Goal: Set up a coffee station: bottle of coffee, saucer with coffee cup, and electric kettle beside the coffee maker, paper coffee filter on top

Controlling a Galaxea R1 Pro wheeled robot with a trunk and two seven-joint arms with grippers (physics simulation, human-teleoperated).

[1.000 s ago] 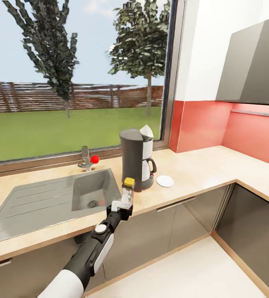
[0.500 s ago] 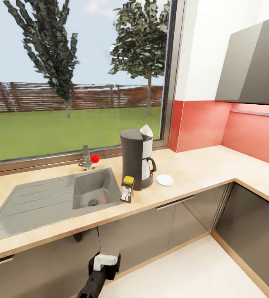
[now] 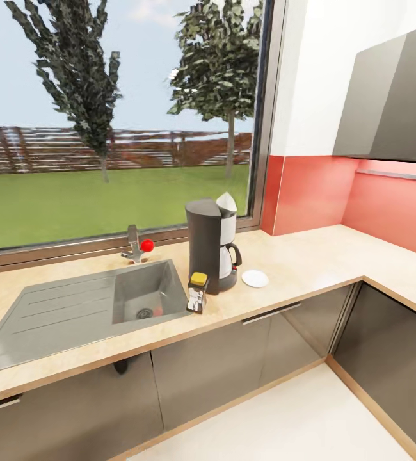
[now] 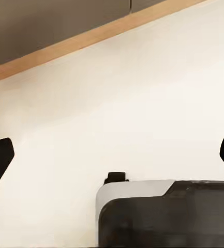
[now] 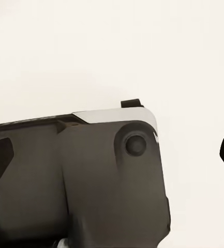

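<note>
Wood-look counter (image 3: pixel 310 266) holds the tall grey coffee maker (image 3: pixel 210 246) with a white paper filter (image 3: pixel 226 203) on top. At its 7 o'clock, just beside it, stands my coffee jar (image 3: pixel 197 292) with the yellow lid. At its 4 o'clock lies the white saucer (image 3: pixel 255 278). The steel sink (image 3: pixel 67 310) is at 9 o'clock. My left hand (image 4: pixel 112 160) and right hand (image 5: pixel 112 150) hang wide open over the pale floor (image 4: pixel 117 103), holding nothing.

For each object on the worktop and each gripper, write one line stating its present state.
coffee maker: upright on the kitchen countertop, white paper filter on top.
bottle of coffee: upright, yellow lid on, beside the coffee maker.
saucer: flat, nothing on it.
sink: basin dry.
left gripper: open, holding nothing.
right gripper: open, holding nothing.
</note>
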